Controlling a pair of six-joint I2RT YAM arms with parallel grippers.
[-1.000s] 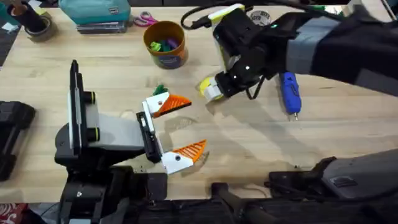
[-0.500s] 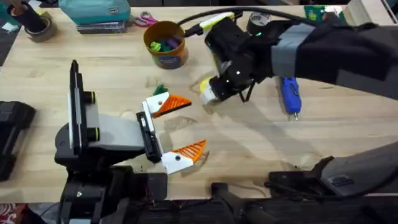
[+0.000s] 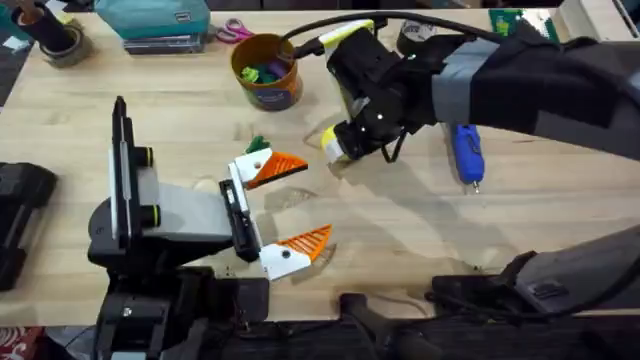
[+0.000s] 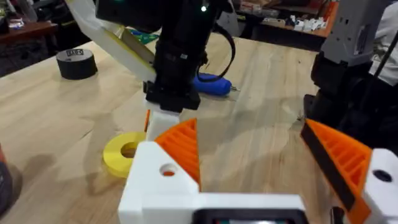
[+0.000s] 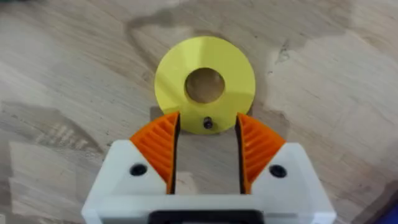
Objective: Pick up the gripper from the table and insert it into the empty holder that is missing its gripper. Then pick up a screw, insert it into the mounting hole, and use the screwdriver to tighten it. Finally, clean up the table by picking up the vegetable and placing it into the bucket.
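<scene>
My right gripper [image 5: 206,152], white with orange ribbed pads, hangs directly over a flat yellow ring-shaped disc [image 5: 204,84] on the pale wooden table [image 3: 400,230]; its fingers stand partly open, gripping nothing, a small dark screw [image 5: 208,123] on the disc's rim between them; my left gripper [image 3: 283,212] rests wide open and empty; the blue pen-shaped screwdriver [image 3: 465,150] lies beside the right arm; the orange-tan cylindrical bucket [image 3: 265,71] stands beyond.
</scene>
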